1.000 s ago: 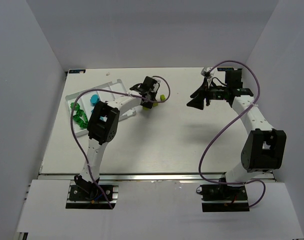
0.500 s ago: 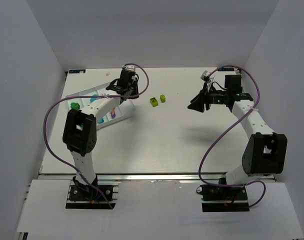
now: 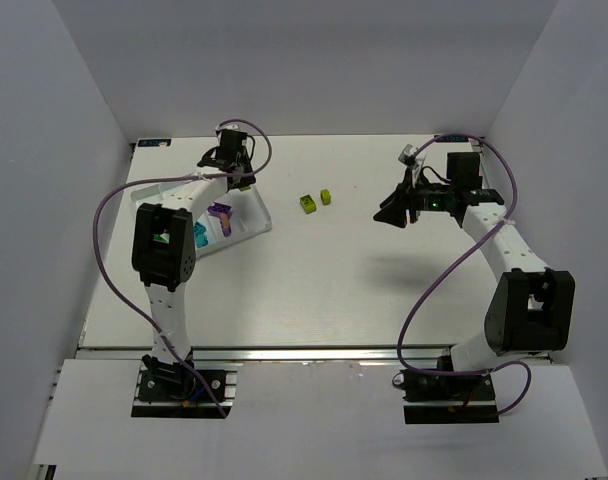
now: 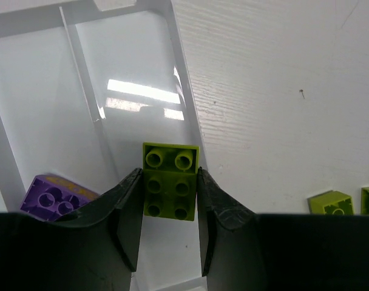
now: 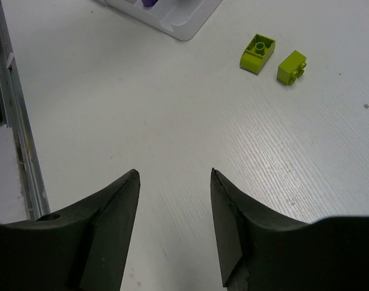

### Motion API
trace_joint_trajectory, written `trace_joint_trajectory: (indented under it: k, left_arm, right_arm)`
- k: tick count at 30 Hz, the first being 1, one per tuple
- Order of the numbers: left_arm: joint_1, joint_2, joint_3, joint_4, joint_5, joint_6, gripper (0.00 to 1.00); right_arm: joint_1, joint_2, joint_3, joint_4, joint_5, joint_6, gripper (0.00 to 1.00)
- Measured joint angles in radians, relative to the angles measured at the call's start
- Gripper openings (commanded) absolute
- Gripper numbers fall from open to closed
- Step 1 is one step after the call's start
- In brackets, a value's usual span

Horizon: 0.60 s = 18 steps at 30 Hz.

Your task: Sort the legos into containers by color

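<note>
My left gripper (image 4: 169,174) is shut on a yellow-green lego (image 4: 170,182), held over the rightmost compartment of the white tray (image 4: 186,79). From above, this gripper (image 3: 233,160) hangs over the tray's (image 3: 252,212) far end. A purple lego (image 4: 54,197) lies in the neighbouring compartment, and a cyan one (image 3: 198,232) shows beside the purple lego (image 3: 220,212). Two more yellow-green legos (image 3: 308,204) (image 3: 326,197) lie on the table right of the tray. My right gripper (image 5: 174,174) is open and empty, raised above the table to their right (image 3: 390,211).
The right wrist view shows the two loose yellow-green bricks (image 5: 257,53) (image 5: 291,66) ahead and the tray's corner (image 5: 184,21) beyond. The left arm's link (image 3: 164,245) covers the tray's left part. White walls enclose the table.
The left arm swung from the loose bricks at mid-table back over the tray's far end, carrying a yellow-green lego. The right gripper's fingers have narrowed a little.
</note>
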Motion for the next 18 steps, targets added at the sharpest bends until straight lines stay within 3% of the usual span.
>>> trace_joint_trajectory:
  k: [1, 4, 11, 18]
  left_arm:
    - [0.001, 0.013, 0.015, -0.003, -0.005, 0.002, 0.45]
    - [0.001, 0.047, 0.049, -0.026, -0.029, 0.012, 0.59]
    - [0.005, 0.095, 0.116, -0.077, -0.066, 0.031, 0.76]
    - [0.007, 0.088, 0.127, -0.1, -0.063, 0.037, 0.79]
  right_arm:
    - [0.0, 0.0, -0.002, 0.0, 0.002, 0.0, 0.56]
    - [0.001, 0.0, -0.002, 0.0, 0.01, -0.003, 0.57]
    - [0.005, 0.0, -0.002, -0.004, 0.024, -0.023, 0.57]
    - [0.033, 0.0, -0.002, -0.034, 0.06, -0.077, 0.58]
